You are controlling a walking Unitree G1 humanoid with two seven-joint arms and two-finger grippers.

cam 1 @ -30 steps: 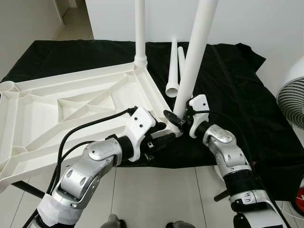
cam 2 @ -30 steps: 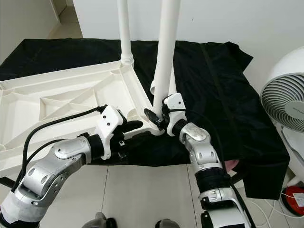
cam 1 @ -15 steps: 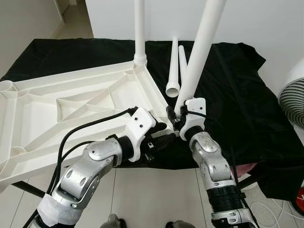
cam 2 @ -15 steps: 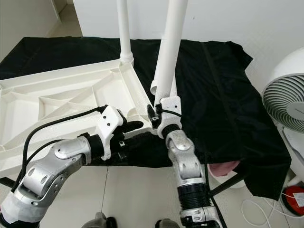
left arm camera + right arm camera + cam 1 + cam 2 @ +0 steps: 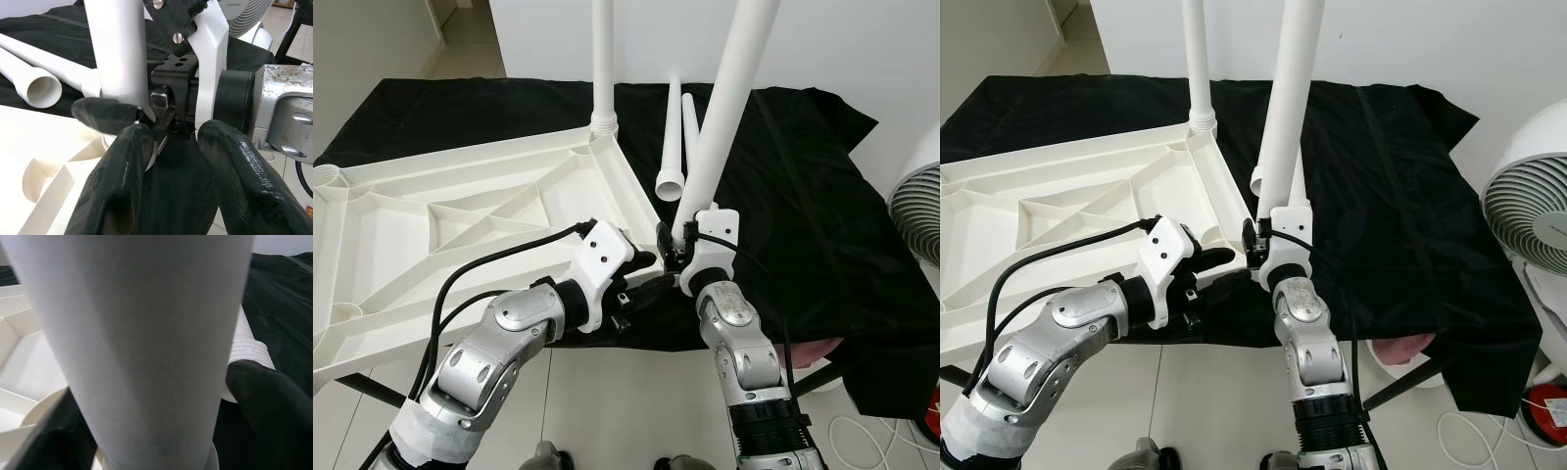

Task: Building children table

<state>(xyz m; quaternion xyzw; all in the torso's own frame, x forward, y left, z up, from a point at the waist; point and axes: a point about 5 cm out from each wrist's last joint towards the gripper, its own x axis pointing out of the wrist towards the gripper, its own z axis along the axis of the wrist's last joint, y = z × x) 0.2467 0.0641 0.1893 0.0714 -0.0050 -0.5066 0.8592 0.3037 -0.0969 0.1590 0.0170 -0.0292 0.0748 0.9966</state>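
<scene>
The white table top [image 5: 382, 245] lies upside down on a black cloth [image 5: 803, 176]. One white leg [image 5: 603, 59] stands upright in its far corner socket. A second leg [image 5: 724, 108] leans over the near corner socket, and my right gripper [image 5: 675, 245] is shut on its lower end. The right wrist view has this leg [image 5: 146, 333] between the two fingers [image 5: 264, 401]. My left gripper [image 5: 644, 274] sits open just beside that corner, its fingers [image 5: 117, 181] apart over the cloth with nothing between them. Two loose legs [image 5: 671, 137] lie on the cloth behind.
A white fan [image 5: 1528, 206] stands at the right, off the cloth. A pink object [image 5: 1400, 348] shows under the cloth's near right edge, and a red item [image 5: 1547, 406] lies on the tiled floor. Bare cloth stretches to the right of the legs.
My right arm has swung its elbow from the right to directly below the gripper, still gripping the leg at the corner. The left arm has stayed put.
</scene>
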